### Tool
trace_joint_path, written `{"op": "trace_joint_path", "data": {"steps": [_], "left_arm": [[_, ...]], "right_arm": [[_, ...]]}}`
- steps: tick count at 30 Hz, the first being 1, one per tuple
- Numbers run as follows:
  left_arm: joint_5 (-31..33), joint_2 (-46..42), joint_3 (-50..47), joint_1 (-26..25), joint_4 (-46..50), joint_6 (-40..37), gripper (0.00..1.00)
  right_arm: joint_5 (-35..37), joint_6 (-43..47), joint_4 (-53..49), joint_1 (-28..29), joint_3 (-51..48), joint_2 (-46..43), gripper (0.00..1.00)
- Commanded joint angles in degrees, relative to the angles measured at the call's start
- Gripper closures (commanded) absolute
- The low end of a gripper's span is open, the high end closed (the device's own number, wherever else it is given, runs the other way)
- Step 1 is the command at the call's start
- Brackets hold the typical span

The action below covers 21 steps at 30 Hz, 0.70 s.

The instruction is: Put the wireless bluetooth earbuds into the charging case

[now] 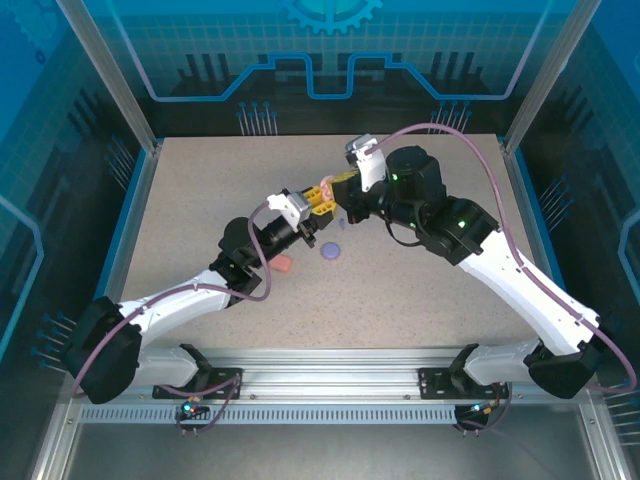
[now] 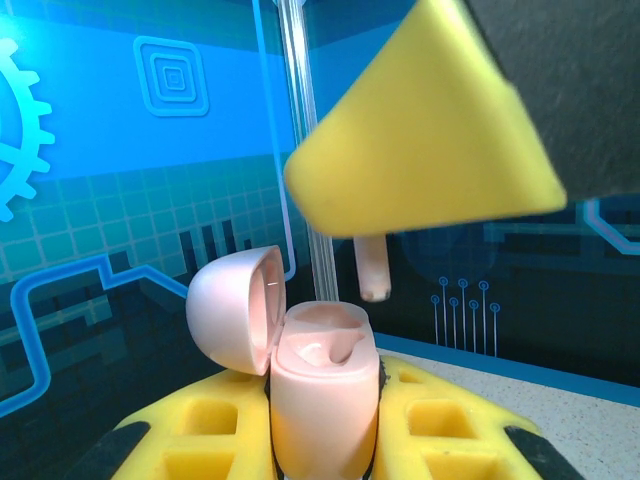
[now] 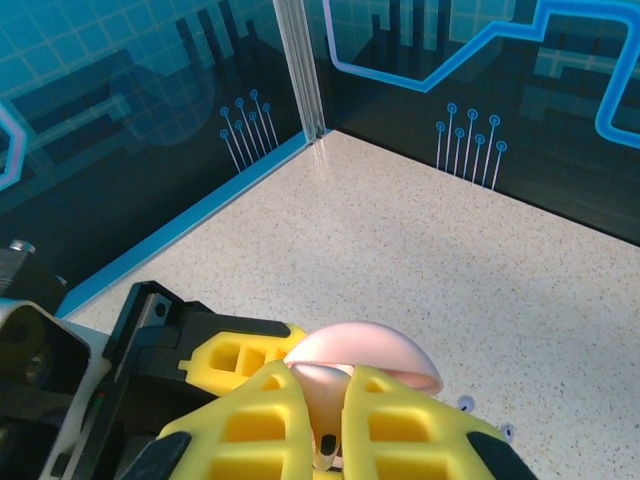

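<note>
My left gripper (image 2: pixel 325 435) is shut on a pale pink charging case (image 2: pixel 325 385), held upright with its lid (image 2: pixel 235 308) swung open to the left. Just above the case's open top hangs a pale beige earbud (image 2: pixel 372 268), stem pointing down. My right gripper (image 3: pixel 325 440) is shut on this earbud (image 3: pixel 326 448), and the case lid (image 3: pixel 365 355) shows just beyond its fingers. In the top view both grippers meet over the middle of the table, the left gripper (image 1: pixel 318 198) below the right gripper (image 1: pixel 343 182).
A red-orange case (image 1: pixel 284 264) and a purple case (image 1: pixel 331 250) lie on the speckled table (image 1: pixel 420 300) near the left arm. Two tiny pale pieces (image 3: pixel 465 403) lie on the table beside the right fingers. Printed panels stand around the back and sides of the table.
</note>
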<state>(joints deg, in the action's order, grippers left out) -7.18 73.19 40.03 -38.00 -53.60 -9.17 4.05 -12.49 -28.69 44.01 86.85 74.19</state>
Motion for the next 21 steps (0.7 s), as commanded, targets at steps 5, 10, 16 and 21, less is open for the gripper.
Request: {"op": "trace_joint_path", "data": {"steps": [5, 10, 16, 21], "left_arm": [[-1.12, -0.13, 1.86, -0.45, -1.82, -0.07, 1.00], [-0.99, -0.50, 1.84, -0.44, -1.77, -0.28, 1.00], [-1.34, -0.94, 1.76, -0.41, -1.79, -0.23, 1.00], [-1.43, -1.07, 1.83, -0.45, -1.77, -0.05, 1.00]], "right_arm": [[0.93, 1.13, 1.36, 0.50, -1.03, 0.87, 0.91], [1.04, 1.00, 1.35, -0.07, -1.42, 0.73, 0.92], [1.67, 0.73, 1.44, -0.98, -2.51, 0.19, 0.92], [1.12, 0.62, 1.42, -1.62, -3.09, 0.23, 0.92]]}}
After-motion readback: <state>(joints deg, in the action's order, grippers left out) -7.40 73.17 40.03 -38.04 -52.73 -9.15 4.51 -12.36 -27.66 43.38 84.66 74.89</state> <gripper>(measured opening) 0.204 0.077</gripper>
